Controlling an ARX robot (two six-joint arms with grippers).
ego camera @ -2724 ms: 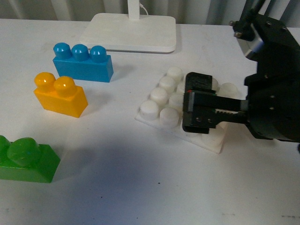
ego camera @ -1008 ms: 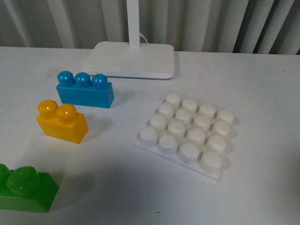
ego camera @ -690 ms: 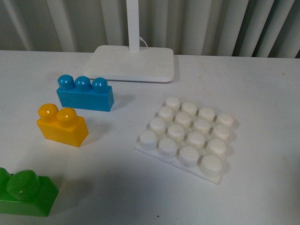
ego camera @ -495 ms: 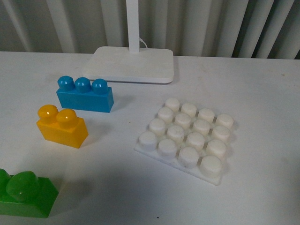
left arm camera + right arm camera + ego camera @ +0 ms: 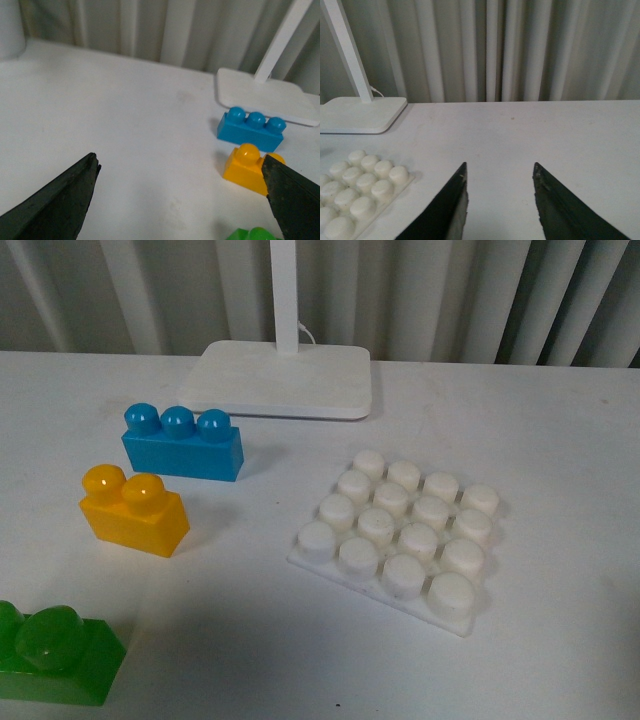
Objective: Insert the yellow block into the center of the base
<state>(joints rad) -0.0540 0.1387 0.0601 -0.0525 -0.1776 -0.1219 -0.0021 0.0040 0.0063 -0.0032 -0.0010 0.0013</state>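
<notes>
The yellow block (image 5: 134, 510) is a small orange-yellow brick with two studs, upright on the white table at the left. It also shows in the left wrist view (image 5: 251, 167), partly behind one finger. The base (image 5: 398, 534) is a flat white square plate with a grid of round studs, right of centre; its studs are bare. It shows in the right wrist view (image 5: 356, 190) too. No arm is in the front view. My left gripper (image 5: 180, 162) is open and empty, short of the yellow block. My right gripper (image 5: 501, 171) is open and empty, beside the base.
A blue three-stud brick (image 5: 183, 443) lies just behind the yellow block. A green brick (image 5: 52, 654) sits at the near left edge. A white lamp foot (image 5: 283, 379) with a pole stands at the back, in front of a pleated curtain.
The right gripper, which hovered over the base 2.7 s ago, has pulled out of the front view. The view has tilted slightly. The blocks and base lie as before.
</notes>
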